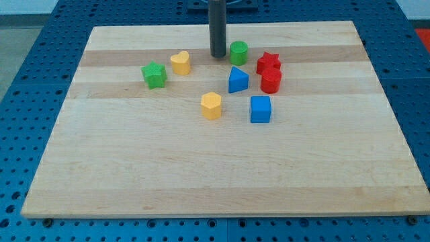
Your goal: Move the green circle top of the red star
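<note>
The green circle (pixel 238 52) is a short green cylinder near the top middle of the wooden board (pixel 222 175). The red star (pixel 268 62) lies just to its right and slightly lower, a small gap between them. My tip (pixel 218 55) stands just to the left of the green circle, very close to it or touching it; I cannot tell which. The dark rod rises straight up out of the view's top.
A red cylinder (pixel 271 80) sits right below the red star. A blue triangle (pixel 237 80) lies below the green circle. A blue cube (pixel 261 109), a yellow hexagon (pixel 211 105), a yellow heart (pixel 180 63) and a green star (pixel 154 74) lie around.
</note>
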You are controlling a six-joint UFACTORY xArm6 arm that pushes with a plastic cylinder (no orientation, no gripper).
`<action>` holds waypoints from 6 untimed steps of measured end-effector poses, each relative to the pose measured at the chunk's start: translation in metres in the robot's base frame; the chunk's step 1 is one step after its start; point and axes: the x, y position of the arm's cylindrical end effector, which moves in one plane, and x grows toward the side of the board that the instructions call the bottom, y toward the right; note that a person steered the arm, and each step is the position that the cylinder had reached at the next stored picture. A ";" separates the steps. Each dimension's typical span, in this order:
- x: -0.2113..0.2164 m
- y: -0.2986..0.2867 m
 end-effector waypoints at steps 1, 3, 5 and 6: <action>0.000 0.003; 0.011 0.018; 0.010 0.050; 0.004 0.062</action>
